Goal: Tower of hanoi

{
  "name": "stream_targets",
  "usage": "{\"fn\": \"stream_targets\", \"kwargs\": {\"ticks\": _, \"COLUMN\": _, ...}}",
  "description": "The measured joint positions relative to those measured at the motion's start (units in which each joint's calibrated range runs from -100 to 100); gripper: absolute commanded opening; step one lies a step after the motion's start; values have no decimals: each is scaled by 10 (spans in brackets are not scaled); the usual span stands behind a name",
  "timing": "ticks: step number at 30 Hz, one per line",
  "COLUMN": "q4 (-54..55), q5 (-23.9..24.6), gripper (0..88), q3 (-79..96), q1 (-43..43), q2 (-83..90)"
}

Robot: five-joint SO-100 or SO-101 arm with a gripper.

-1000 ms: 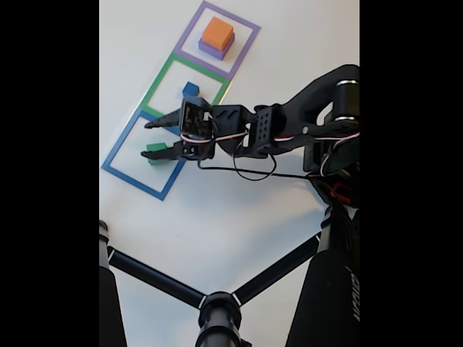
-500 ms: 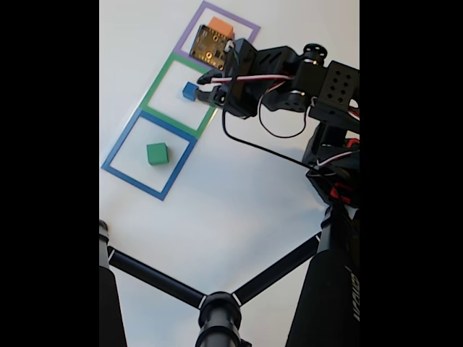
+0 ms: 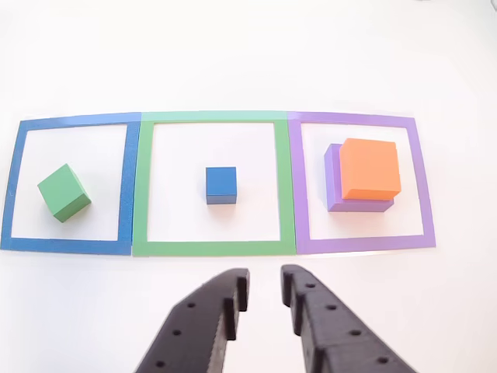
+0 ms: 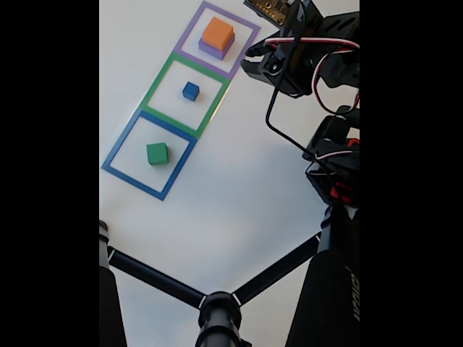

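Observation:
The tower of hanoi lies spread over three tape squares. A green block (image 3: 64,192) (image 4: 157,153) sits alone in the blue outline. The small blue cube (image 3: 221,185) (image 4: 190,90) is in the green outline. In the purple outline an orange block (image 3: 370,169) (image 4: 218,33) rests on the flat purple block (image 3: 333,180) (image 4: 210,50). My gripper (image 3: 264,284) (image 4: 252,62) hangs in front of the row, nearest the green outline. It is open by a narrow gap and holds nothing.
The blue (image 3: 9,186), green (image 3: 213,249) and purple (image 3: 419,186) tape outlines lie side by side on a white table. In the fixed view, black tripod legs (image 4: 217,311) cross the bottom, and the arm's body with its cables (image 4: 333,166) fills the right side.
My gripper left the green block in the blue outline, swung past the blue cube and pulled back up to the right of the purple outline. Its fingers narrowed. No block moved.

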State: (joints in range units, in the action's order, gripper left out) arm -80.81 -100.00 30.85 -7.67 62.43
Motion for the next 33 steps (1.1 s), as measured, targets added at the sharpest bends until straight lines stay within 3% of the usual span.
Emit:
{"fn": "stream_targets", "kwargs": {"ticks": 5, "q4": -15, "q5": 0, "gripper": 142, "q3": 0, "q1": -29, "q2": 3}}
{"fn": "stream_targets", "kwargs": {"ticks": 11, "q4": 52, "q5": 2, "gripper": 188, "q3": 87, "q1": -30, "q2": 3}}
{"fn": "stream_targets", "kwargs": {"ticks": 20, "q4": 377, "q5": 2, "gripper": 307, "q3": 356, "q1": -30, "q2": 3}}
{"fn": "stream_targets", "kwargs": {"ticks": 26, "q4": 648, "q5": 2, "gripper": 322, "q3": 515, "q1": -30, "q2": -34}}
{"fn": "stream_targets", "kwargs": {"ticks": 33, "q4": 786, "q5": 2, "gripper": 335, "q3": 561, "q1": -30, "q2": -94}}
